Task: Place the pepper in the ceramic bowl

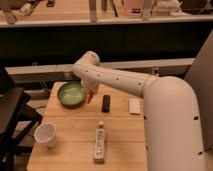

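Observation:
The green ceramic bowl (71, 94) sits at the far left of the wooden table (75, 125). My gripper (90, 90) hangs from the white arm just right of the bowl's rim. It is shut on the small orange-red pepper (90, 97), which points down and hangs slightly above the table beside the bowl. The pepper is outside the bowl, close to its right edge.
A black remote (105, 103) lies just right of the pepper. A white block (134, 106) lies further right. A white paper cup (45, 135) stands at the front left. A long white object (100, 143) lies at the front middle. A dark chair (12, 112) stands left of the table.

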Motion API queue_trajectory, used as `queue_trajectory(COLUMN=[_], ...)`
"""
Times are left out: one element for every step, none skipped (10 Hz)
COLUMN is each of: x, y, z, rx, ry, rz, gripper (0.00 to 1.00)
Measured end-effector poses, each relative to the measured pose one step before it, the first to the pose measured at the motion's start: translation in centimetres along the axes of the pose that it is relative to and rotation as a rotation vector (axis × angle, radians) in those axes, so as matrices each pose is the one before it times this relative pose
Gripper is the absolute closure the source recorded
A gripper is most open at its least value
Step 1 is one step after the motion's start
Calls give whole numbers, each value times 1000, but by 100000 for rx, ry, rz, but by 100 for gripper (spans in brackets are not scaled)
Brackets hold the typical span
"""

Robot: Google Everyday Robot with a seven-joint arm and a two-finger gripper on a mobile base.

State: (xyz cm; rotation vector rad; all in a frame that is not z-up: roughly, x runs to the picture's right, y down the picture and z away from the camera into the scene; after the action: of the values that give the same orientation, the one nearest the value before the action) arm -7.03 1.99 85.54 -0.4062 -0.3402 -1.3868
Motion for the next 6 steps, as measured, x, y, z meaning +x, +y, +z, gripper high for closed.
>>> queue_trajectory(x=[348, 316, 150, 150, 84, 163], y=[-128, -116, -413, -538, -203, -261], z=[62, 178, 138, 162, 108, 146], rx=[187, -17, 127, 121, -68, -157], ry=[230, 147, 74, 174, 21, 113], rz=[-643, -564, -839, -838, -304, -428], gripper=[98, 98, 98, 98, 98, 98])
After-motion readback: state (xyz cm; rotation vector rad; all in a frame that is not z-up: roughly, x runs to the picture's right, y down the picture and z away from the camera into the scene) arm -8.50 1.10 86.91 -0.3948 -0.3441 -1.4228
